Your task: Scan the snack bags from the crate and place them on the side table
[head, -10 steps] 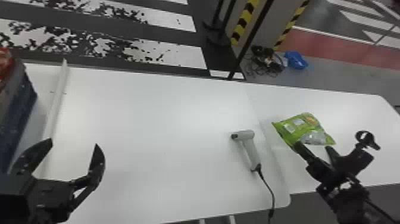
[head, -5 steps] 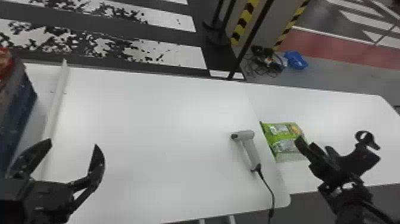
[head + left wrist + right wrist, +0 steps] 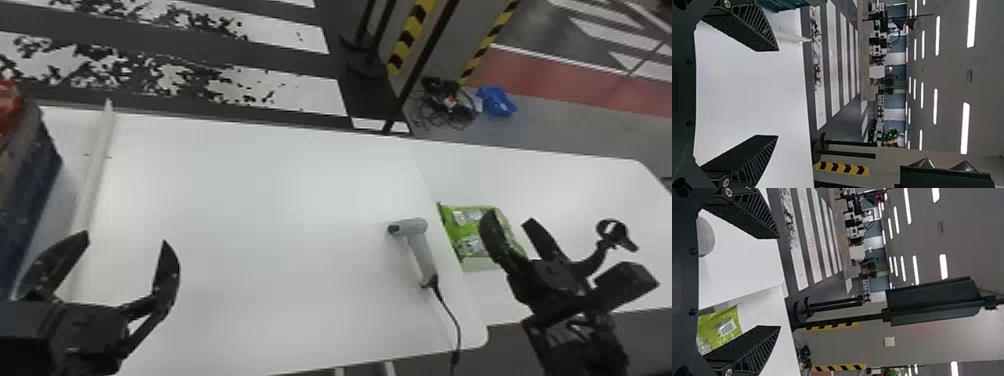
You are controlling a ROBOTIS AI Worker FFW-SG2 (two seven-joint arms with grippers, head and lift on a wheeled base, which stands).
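Head view: a green bag [image 3: 459, 220] lies flat on the side table [image 3: 540, 175], its edge along the seam with the main table [image 3: 260, 200]. The right gripper [image 3: 509, 220] hangs over it, one finger crossing the bag's outline (contact cannot be told from this angle). Its two fingers stand apart, gripping nothing. On the main table, just beside the seam, a pale grey scanner [image 3: 421, 252] lies on its side, its black cable [image 3: 458, 332] trailing off the near edge. Over at the robot's left, the left gripper [image 3: 125, 240] is spread wide and empty above the main table. Past it stands the crate [image 3: 25, 200], dark blue-sided (something red [image 3: 7, 107] shows at its top), with a white rail [image 3: 93, 185] between the crate and the main table's open surface. On the floor beyond, a blue item [image 3: 496, 101] sits next to a heap of cords [image 3: 442, 102].

Left wrist view: the left gripper [image 3: 778, 93] shows both ribbed fingers far apart, white tabletop between them. A piece of teal crate wall appears near one finger.

Right wrist view: the right gripper [image 3: 780, 282] gapes too, nothing clasped. The bag rests on the side table below, partly hidden behind one finger (a white label patch faces up), close to the seam.
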